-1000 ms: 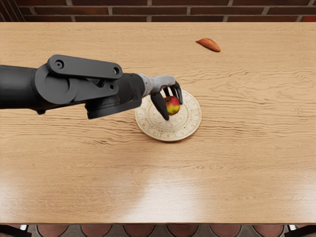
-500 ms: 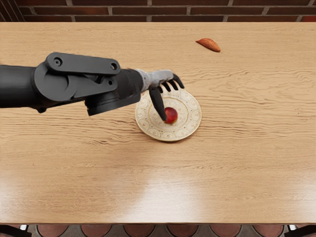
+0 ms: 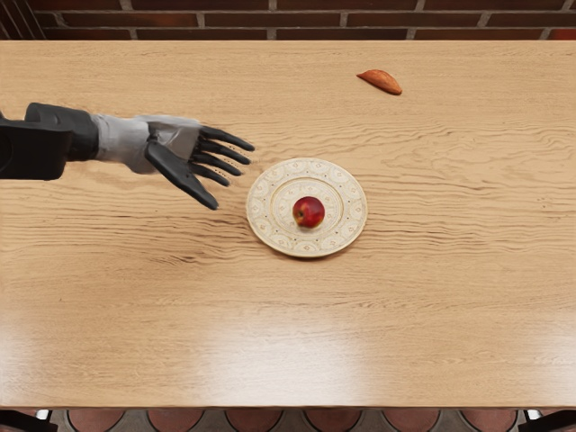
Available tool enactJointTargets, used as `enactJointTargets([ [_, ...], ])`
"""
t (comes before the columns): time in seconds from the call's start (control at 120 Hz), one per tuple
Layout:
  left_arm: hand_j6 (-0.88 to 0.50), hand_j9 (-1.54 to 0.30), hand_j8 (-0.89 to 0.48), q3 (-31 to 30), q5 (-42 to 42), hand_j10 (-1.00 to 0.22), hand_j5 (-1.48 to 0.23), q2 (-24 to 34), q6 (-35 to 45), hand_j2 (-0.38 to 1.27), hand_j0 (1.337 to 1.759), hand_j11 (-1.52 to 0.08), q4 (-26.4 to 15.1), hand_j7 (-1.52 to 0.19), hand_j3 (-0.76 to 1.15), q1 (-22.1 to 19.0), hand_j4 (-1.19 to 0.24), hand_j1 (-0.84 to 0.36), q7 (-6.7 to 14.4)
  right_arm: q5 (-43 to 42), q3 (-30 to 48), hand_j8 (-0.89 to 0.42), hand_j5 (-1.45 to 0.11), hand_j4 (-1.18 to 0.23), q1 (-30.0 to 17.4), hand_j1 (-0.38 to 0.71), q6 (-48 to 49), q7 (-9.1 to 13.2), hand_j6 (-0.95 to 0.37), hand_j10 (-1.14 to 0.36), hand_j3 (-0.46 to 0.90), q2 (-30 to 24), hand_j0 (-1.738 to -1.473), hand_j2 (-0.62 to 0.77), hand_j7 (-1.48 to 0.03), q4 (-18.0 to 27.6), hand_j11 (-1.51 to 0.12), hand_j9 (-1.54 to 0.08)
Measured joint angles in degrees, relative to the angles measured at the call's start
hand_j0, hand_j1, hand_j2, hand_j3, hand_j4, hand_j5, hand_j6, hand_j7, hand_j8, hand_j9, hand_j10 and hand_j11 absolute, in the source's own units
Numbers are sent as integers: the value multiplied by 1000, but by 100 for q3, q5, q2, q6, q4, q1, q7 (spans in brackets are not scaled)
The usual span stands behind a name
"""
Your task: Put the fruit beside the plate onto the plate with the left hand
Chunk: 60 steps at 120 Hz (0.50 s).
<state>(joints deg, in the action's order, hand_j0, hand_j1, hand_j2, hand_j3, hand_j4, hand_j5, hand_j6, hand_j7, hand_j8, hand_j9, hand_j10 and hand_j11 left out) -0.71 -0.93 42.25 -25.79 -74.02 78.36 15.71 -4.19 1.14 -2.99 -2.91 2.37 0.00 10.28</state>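
Observation:
A small red apple (image 3: 309,211) sits in the middle of the round patterned cream plate (image 3: 346,185) near the table's centre. My left hand (image 3: 200,159) hovers to the left of the plate, apart from it, with its dark fingers (image 3: 225,155) spread and holding nothing. Its arm comes in from the left edge. The right arm is out of view.
An orange-brown wedge-shaped piece of food (image 3: 380,81) lies at the far back right of the wooden table (image 3: 360,315). A brick wall runs behind the table's far edge.
The hand let go of the apple over the plate, then drew back to the left with its fingers spread. The apple now rests alone on the plate.

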Motion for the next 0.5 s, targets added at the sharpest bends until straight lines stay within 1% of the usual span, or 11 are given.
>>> enactJointTargets([
  [0.042,-255,-334,-255,84,-173,-258,-334,278,-304,52,1658,-334,-8,-334,0,-146,-257,42,1,-1,0,-26,-34,-26,0,-318,0,0,-26,-26,0,0,-1658,-5,-34,0,-34,-34],
  [0.083,-254,-333,-254,141,-300,-257,-333,424,-508,52,1658,-333,4,-333,0,-252,-256,43,5,-1,0,-26,-34,-26,0,-318,1,0,-26,-26,0,0,-1658,-5,-34,0,-34,-34],
  [0.192,-253,-331,-253,224,-597,-255,-331,799,-776,52,1658,-331,97,-331,0,-582,-254,45,7,-1,0,-26,-34,-26,1,-318,-1,0,-26,-26,0,0,-1658,-5,-34,-1,-34,-34],
  [0.258,-253,-330,-253,246,-807,-254,-330,843,-845,51,1658,-330,305,-330,0,-782,-253,45,9,0,0,-26,-34,-26,0,-318,-1,0,-26,-26,0,0,-1658,-5,-34,0,-34,-34],
  [0.308,-252,-329,-252,256,-943,-253,-330,1013,-875,51,1658,-329,477,-329,0,-868,-253,46,10,0,0,-26,-34,-26,1,-318,0,0,-26,-26,0,0,-1658,-5,-34,0,-34,-34],
  [0.383,-252,-329,-252,263,-1094,-252,-329,1064,-900,51,1658,-329,749,-329,0,-1017,-252,46,10,2,0,-26,-34,-26,1,-318,0,0,-26,-26,0,0,-1658,-5,-34,-2,-34,-34],
  [0.5,-251,-328,-251,267,-1195,-252,-328,1137,-916,51,1658,-328,1086,-328,0,-1111,-251,46,9,1,0,-26,-34,-26,1,-318,-1,0,-26,-26,0,0,-1658,-5,-34,-2,-34,-34],
])
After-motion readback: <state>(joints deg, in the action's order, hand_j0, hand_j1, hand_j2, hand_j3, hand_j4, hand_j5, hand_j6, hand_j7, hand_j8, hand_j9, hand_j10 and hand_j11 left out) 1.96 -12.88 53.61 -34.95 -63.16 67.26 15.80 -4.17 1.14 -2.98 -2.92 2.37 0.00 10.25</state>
